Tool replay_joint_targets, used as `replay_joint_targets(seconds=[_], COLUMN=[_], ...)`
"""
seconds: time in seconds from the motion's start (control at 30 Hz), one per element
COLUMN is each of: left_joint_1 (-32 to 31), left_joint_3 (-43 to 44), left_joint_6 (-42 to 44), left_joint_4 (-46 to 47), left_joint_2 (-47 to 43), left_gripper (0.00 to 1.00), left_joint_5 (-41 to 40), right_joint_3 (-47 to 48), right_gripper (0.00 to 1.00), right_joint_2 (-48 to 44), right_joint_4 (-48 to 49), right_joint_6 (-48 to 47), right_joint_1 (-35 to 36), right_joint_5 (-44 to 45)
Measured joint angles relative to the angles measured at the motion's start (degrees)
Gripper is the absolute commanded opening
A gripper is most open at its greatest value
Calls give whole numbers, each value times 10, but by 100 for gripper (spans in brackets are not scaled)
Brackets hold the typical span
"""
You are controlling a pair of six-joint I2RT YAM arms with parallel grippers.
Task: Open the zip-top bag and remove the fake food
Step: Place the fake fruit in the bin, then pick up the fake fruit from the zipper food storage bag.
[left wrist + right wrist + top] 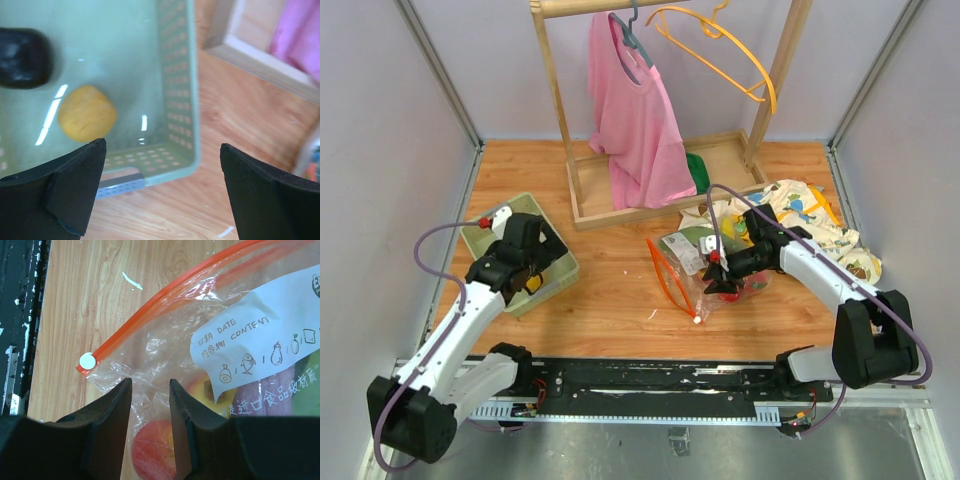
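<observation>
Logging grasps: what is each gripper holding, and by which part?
Left gripper: nothing, open above the pale green plastic tray. Right gripper: narrowly parted jaws over corner film of the clear zip-top bag; grip cannot be told.

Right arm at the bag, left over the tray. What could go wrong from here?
1. The right gripper straddles loose film of the bag, near a red piece; closing likely pinches plastic only and drags the bag.
2. The left gripper hangs open over the tray, so nothing steadies the bag; it may slide or snag the cloth beside it.
</observation>
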Motion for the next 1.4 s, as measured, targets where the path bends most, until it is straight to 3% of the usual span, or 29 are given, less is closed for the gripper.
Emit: replay_joint_targets(seconds=[0.3, 0.4, 0.57, 0.67, 1.07, 1.4], left_joint_1=[0, 0, 0, -8, -214, -292], left_joint_3=[-47, -67, -107, -134, -149, -140], left_joint_6=[18, 21, 12, -2, -9, -4], left_joint_4=[126, 166, 268, 331, 479, 567], left_joint_2=[-96, -106, -106, -98, 50, 239], left_gripper=[93, 84, 56, 50, 34, 31], left_joint_5=[156, 214, 323, 372, 378, 375], right_joint_3=[0, 1, 23, 46, 81, 66], right_gripper=[39, 39, 41, 42, 50, 58], right_joint_2=[-10, -21, -32, -34, -35, -23], right_joint_4=[-22, -36, -78, -111, -229, -281], right_joint_6=[-4, -13, -42, -76, -256, -422], right_joint_1=[0, -1, -19, -47, -128, -128], right_joint_5=[-8, -8, -7, -5, 53, 75])
